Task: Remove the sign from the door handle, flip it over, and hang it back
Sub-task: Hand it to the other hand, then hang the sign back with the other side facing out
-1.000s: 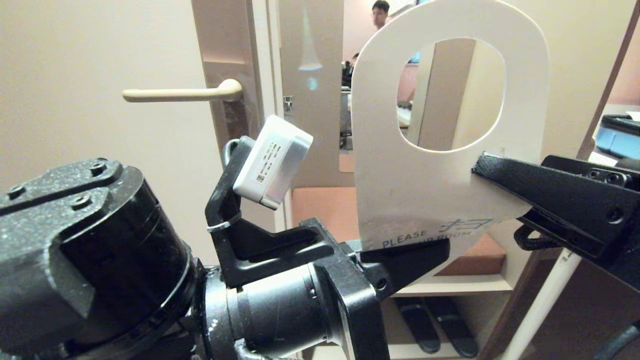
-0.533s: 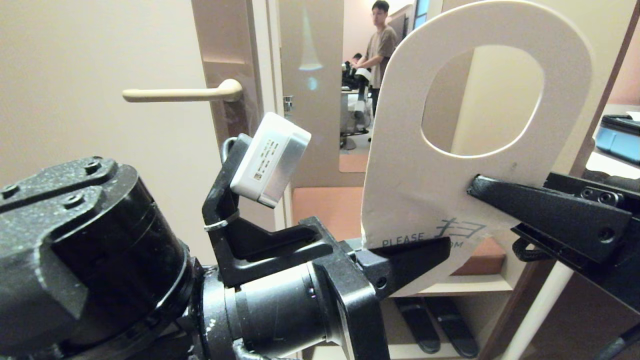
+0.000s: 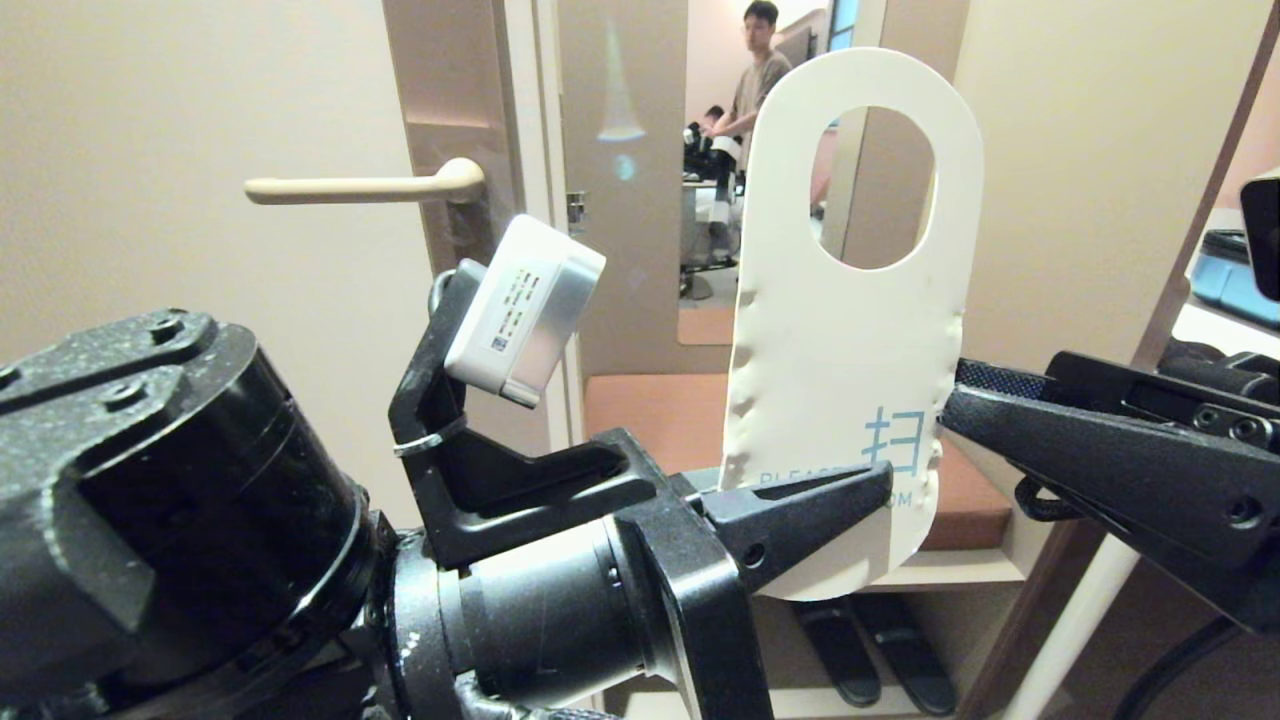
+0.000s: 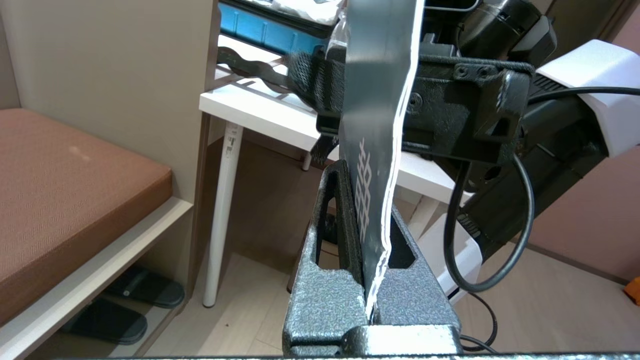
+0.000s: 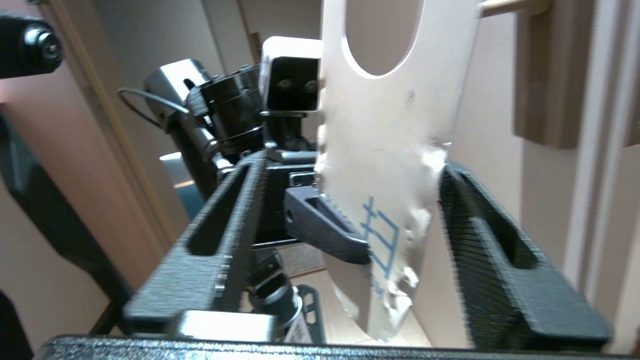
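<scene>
Indoors, left gripper (image 3: 860,490) jaws clamp the sign (image 3: 850,330); right gripper (image 5: 350,240) jaws spread beside door (image 3: 180,150).

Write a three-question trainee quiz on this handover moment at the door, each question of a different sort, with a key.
1. True or false: the sign hangs on the door handle.
2. Which gripper clamps the sign? A. left gripper B. right gripper C. both
3. Fill in: the right gripper's fingers stand ____ on either side of the sign.

Key: 1 false; 2 A; 3 open.
</scene>
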Controlling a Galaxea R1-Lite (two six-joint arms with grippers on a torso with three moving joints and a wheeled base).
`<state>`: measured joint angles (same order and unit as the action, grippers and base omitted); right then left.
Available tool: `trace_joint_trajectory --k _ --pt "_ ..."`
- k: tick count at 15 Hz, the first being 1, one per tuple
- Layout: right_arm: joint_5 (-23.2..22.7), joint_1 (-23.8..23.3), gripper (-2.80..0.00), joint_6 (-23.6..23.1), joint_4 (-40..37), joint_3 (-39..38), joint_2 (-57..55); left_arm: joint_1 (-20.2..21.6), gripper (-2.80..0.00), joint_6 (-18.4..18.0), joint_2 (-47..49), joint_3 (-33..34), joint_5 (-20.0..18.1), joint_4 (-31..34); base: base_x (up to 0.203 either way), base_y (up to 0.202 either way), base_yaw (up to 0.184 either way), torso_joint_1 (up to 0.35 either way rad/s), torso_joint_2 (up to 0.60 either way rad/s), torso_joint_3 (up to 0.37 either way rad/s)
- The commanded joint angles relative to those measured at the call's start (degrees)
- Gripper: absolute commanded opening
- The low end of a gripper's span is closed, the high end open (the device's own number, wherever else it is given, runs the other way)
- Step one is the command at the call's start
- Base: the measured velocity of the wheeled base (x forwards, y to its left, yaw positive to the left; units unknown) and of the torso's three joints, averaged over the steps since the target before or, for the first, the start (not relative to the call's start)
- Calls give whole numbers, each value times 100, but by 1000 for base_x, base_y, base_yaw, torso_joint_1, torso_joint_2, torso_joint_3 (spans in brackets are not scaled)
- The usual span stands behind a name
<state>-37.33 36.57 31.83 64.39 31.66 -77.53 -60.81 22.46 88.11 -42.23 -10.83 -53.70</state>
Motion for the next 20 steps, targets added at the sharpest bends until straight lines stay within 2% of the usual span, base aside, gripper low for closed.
trace_joint_trajectory --k 1,7,12,13,17,20 --pt "-11 -97 0 16 56 -4 9 -1 -280 19 -22 23 -10 -18 0 0 0 0 0 0" --pt "1 -471 0 16 56 -162 291 56 -280 22 -204 254 15 -18 0 0 0 0 0 0" --pt "92 -492 0 -93 48 -481 811 285 -280 13 -413 426 6 -16 0 0 0 0 0 0" --pt "137 -492 -280 -148 47 -591 902 393 -280 13 -442 426 2 -15 0 0 0 0 0 0" --pt "165 -494 -280 -256 47 -845 1143 509 -280 13 -559 488 1 -9 0 0 0 0 0 0" --pt "174 -501 -280 -507 41 -925 1176 666 -280 5 -658 582 1 -9 0 0 0 0 0 0"
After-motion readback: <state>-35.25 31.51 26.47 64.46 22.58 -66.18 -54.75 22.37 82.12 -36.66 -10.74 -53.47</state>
